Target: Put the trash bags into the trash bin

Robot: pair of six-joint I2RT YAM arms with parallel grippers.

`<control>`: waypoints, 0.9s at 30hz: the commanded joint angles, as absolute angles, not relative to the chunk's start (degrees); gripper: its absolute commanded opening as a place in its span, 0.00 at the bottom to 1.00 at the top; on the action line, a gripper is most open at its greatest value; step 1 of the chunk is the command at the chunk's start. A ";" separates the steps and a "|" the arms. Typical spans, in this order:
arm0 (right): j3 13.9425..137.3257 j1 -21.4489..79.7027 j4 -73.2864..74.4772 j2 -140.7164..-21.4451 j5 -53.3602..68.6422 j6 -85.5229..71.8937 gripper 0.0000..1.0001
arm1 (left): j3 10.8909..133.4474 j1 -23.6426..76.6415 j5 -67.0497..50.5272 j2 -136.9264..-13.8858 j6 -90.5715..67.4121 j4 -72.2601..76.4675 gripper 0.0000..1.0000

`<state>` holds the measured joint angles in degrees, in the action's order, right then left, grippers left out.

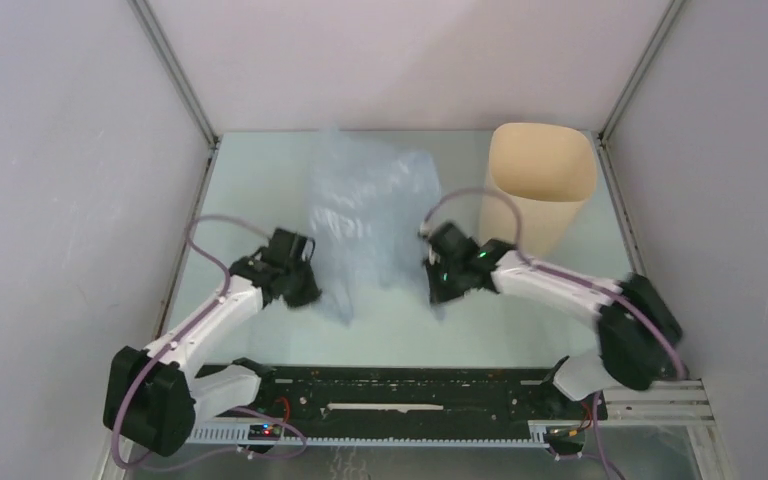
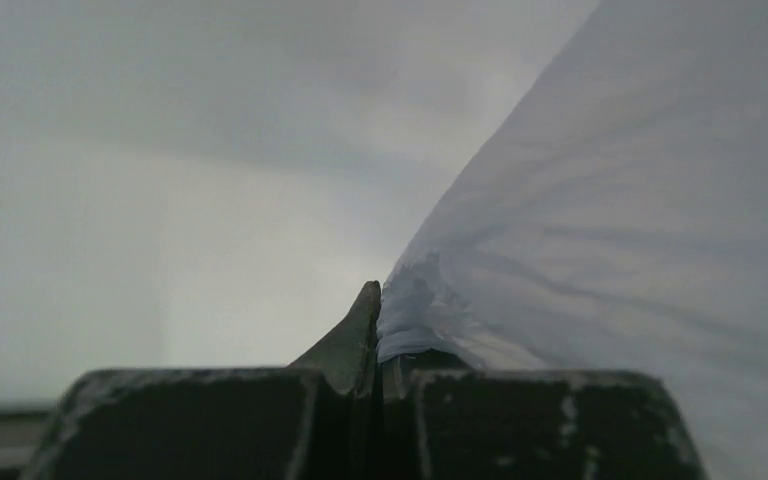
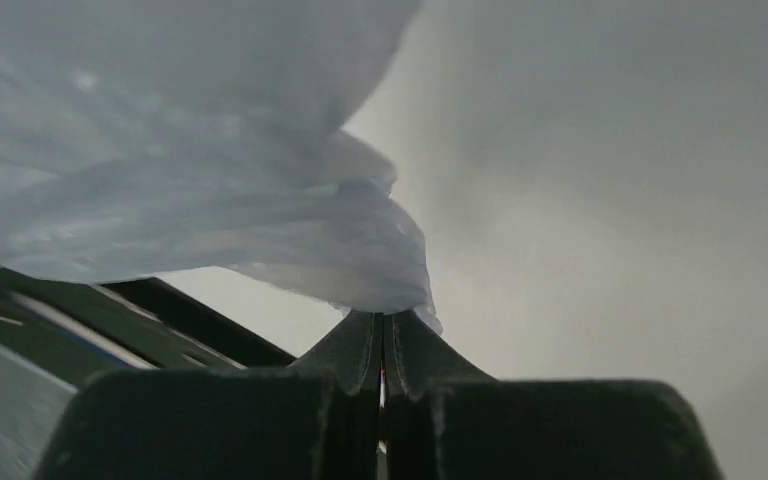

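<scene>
The jaws of the left arm (image 1: 215,315) and of the right arm (image 1: 550,280) are each closed on the lower edge of the trash bag (image 1: 370,210), which is spread between them at the centre of the frame. The trash bin (image 1: 538,185) stands at the upper right, nearer to the right arm, so the bag probably must travel to the right.

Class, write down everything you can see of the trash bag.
The bag is thin, translucent pale-blue film, soft and wrinkled. It is held up, spread like a sheet between the arms, left of the bin and apart from it. The left gripper pinches one bunched edge and the right gripper another, both with jaws shut on the film. Whether its lower edge reaches the table cannot be told.
</scene>
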<state>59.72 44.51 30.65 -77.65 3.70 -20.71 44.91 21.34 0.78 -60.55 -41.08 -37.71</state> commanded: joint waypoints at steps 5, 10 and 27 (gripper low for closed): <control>72.45 42.32 39.90 -79.60 7.69 -20.24 0.00 | 64.02 18.49 -0.13 -61.49 -34.97 -46.10 0.00; 107.30 39.76 54.54 -87.02 3.93 -13.69 0.00 | 103.02 18.10 -2.04 -74.54 -28.02 -55.20 0.00; 62.97 49.91 36.98 -77.51 5.88 -25.77 0.00 | 41.69 18.12 -9.11 -46.61 -43.24 -38.54 0.00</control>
